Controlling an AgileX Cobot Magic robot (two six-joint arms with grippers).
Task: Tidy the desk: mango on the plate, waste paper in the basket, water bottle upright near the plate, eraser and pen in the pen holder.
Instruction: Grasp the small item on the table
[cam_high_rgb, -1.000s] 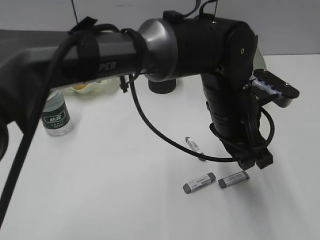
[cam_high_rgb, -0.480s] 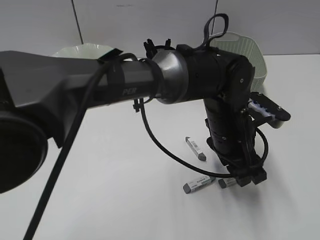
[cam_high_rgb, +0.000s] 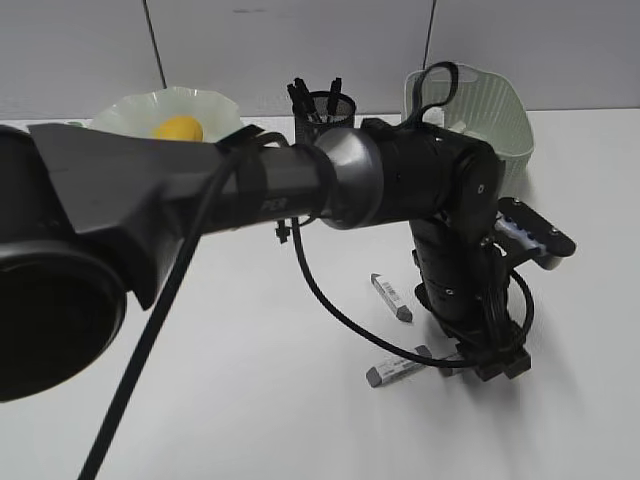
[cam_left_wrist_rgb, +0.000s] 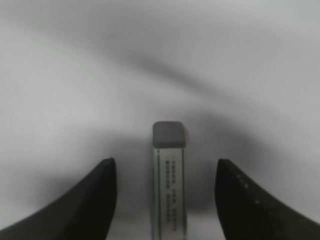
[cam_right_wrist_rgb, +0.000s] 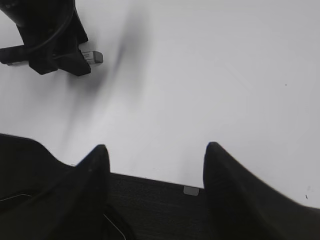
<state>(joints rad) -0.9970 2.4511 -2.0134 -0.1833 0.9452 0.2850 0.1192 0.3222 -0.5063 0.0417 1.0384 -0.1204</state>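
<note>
Two blocky grey-tipped erasers (cam_high_rgb: 398, 366) lie on the smooth white desk (cam_high_rgb: 250, 380). My left gripper (cam_left_wrist_rgb: 165, 200) straddles another eraser (cam_left_wrist_rgb: 169, 175), jaws apart, not touching. Right gripper (cam_right_wrist_rgb: 155, 170) hangs spread too, holding nothing.

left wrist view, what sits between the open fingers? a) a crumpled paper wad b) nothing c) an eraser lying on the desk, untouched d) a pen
c: the eraser lies lengthwise on the desk between the left gripper's spread fingers, clear gaps on both sides.

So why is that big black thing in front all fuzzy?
In the exterior view the arm sits close to the camera, so it looks soft while the erasers stay sharper; in the left wrist view the eraser between the tool's fingers is blurry, with grey shadows around it.
</note>
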